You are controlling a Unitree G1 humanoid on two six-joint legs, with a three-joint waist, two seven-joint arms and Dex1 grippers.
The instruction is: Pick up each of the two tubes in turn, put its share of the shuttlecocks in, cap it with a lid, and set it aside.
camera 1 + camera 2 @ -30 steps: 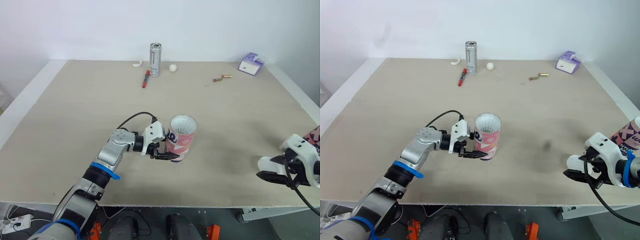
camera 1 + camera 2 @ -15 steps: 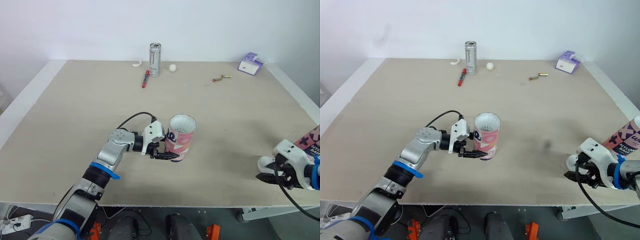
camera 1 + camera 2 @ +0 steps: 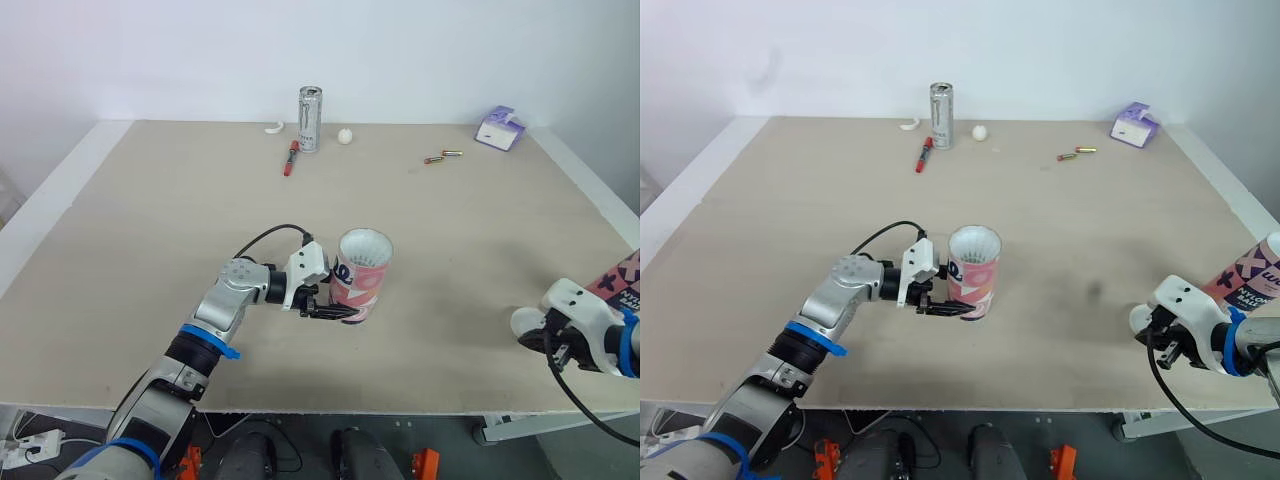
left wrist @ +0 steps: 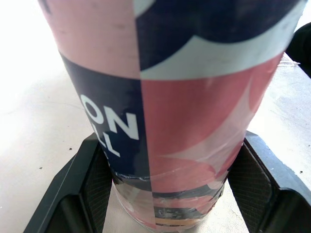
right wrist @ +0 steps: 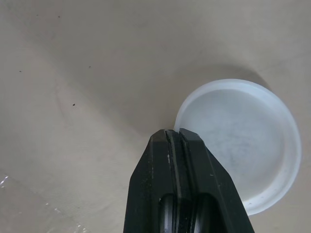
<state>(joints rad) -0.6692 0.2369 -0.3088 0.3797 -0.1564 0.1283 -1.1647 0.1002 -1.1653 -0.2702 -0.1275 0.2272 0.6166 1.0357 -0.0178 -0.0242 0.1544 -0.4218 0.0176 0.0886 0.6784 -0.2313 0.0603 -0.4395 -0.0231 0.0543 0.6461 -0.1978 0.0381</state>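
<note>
One tube [image 3: 362, 275] is clamped upright by the left gripper [image 3: 335, 312] so that the lid [image 5: 243, 141], apparently pinched at its rim by the right gripper [image 5: 179, 132], can be fitted.

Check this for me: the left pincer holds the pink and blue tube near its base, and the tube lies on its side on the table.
One detail is wrong. The tube stands upright on the table with its open end up, not on its side; the left eye view shows this. The left pincer does hold it near its base.
</note>
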